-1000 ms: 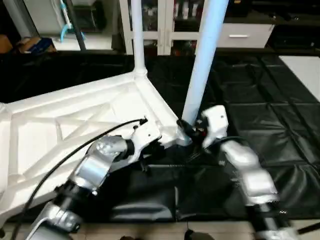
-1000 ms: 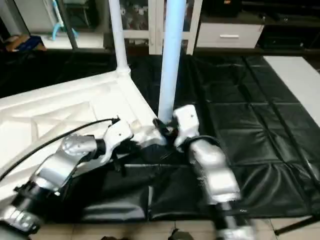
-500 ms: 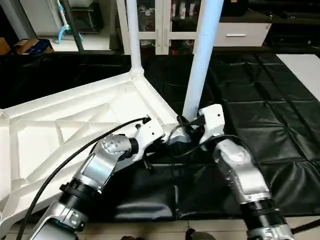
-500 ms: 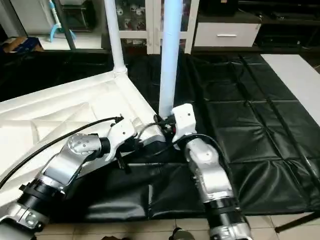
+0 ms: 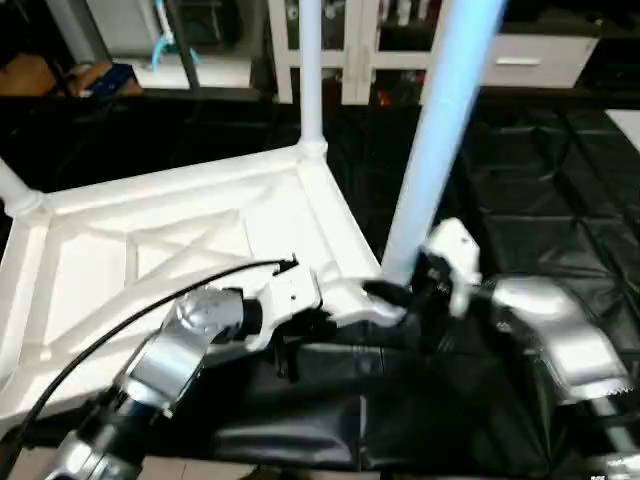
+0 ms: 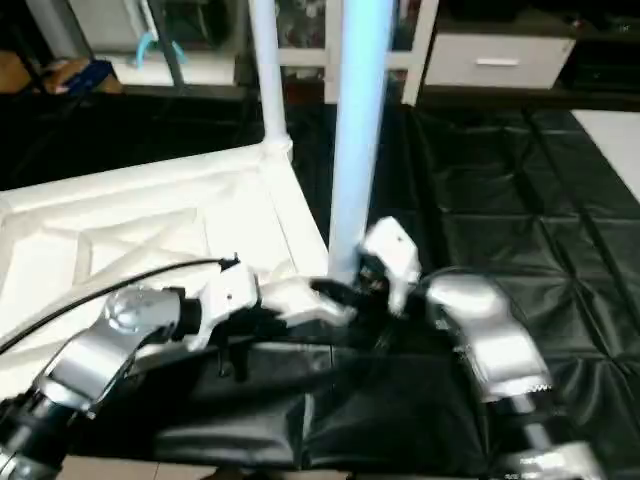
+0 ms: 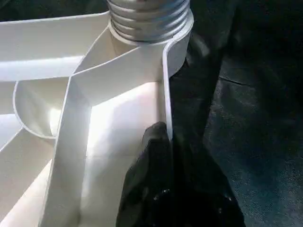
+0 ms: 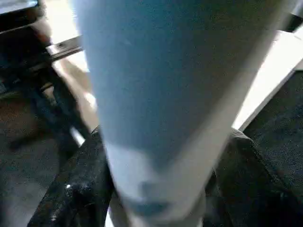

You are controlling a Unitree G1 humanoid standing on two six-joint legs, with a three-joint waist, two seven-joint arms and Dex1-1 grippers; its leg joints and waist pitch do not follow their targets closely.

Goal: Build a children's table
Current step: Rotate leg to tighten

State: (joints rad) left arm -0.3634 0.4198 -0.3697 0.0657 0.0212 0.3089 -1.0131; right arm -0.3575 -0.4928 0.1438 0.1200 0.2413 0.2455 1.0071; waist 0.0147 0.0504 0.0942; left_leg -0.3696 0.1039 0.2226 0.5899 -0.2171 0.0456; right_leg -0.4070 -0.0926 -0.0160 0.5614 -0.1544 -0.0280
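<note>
I see the white tabletop [image 5: 170, 240] lying upside down on the black mat [image 5: 540, 170], ribs up. My left gripper [image 7: 163, 156] is pressed together on its edge wall near the corner socket. My right gripper [image 8: 156, 189] has its fingers [image 8: 80, 189] around the leg [image 5: 430, 170] standing there; another leg [image 5: 310, 80] stands at 12 o'clock.

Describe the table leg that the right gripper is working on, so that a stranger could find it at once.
The white tabletop lies upside down on a black mat. At its corner nearest the robot's right arm stands the near leg, with the right gripper at its base. It looks thicker and bluish beside the thinner far leg.
</note>
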